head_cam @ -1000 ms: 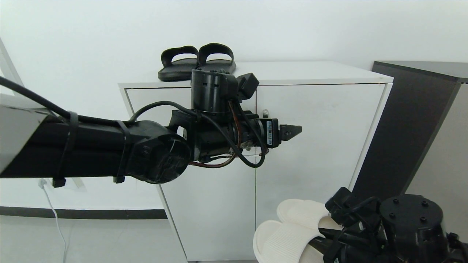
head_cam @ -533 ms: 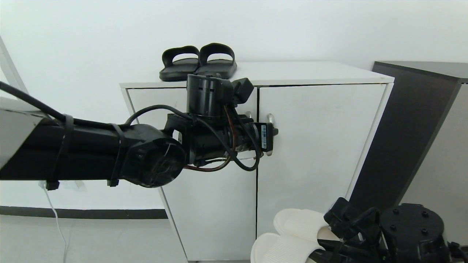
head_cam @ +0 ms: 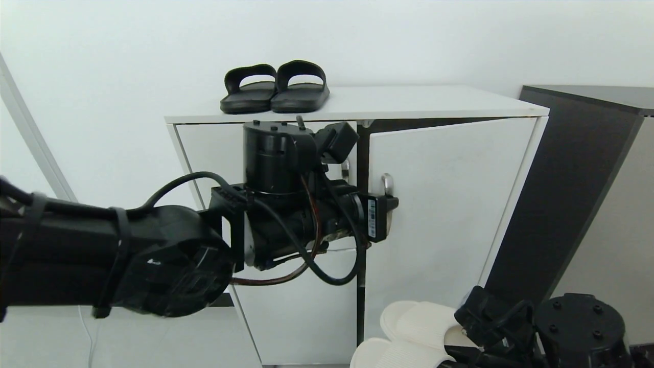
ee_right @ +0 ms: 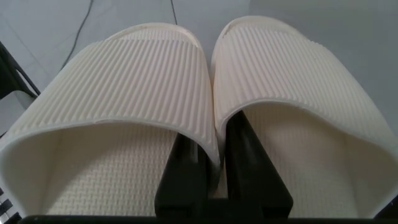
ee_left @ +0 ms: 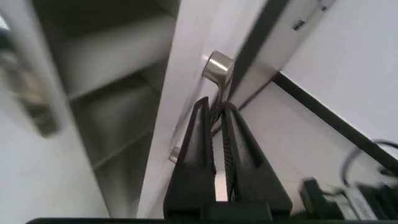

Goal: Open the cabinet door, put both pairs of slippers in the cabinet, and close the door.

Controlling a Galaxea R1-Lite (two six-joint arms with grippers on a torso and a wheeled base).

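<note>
1. Head view: the white cabinet [head_cam: 424, 99] stands against the wall, with a pair of black slippers [head_cam: 276, 89] side by side on its top near the left end.
2. The right door [head_cam: 449, 204] is ajar: a dark gap runs along its top edge and down between it and the closed left door [head_cam: 214, 148].
3. The left gripper [head_cam: 389, 204] is at the door handle [head_cam: 387, 181] on the right door's inner edge. Its jaws are hidden behind the wrist from here.
4. Low on the right, the right gripper [head_cam: 452, 352] carries a pair of white slippers [head_cam: 403, 332], toes pointing toward the cabinet's foot. A dark unit [head_cam: 562, 194] stands just beside the cabinet on the right.
5. Left wrist view: the left gripper [ee_left: 216, 115] is pinched narrow on the door handle [ee_left: 217, 67], with the metal bar running down between the two black fingers [ee_left: 200, 143]. The handle is fixed to the right door [ee_left: 183, 81], and past the door's edge the shelves [ee_left: 106, 62] inside the cabinet are visible.
6. Right wrist view: the right gripper [ee_right: 217, 155] is clamped on the white slippers [ee_right: 149, 93]. It grips their two adjoining inner walls together, so the ribbed straps sit side by side. The pair is held above the floor [ee_right: 50, 25].
</note>
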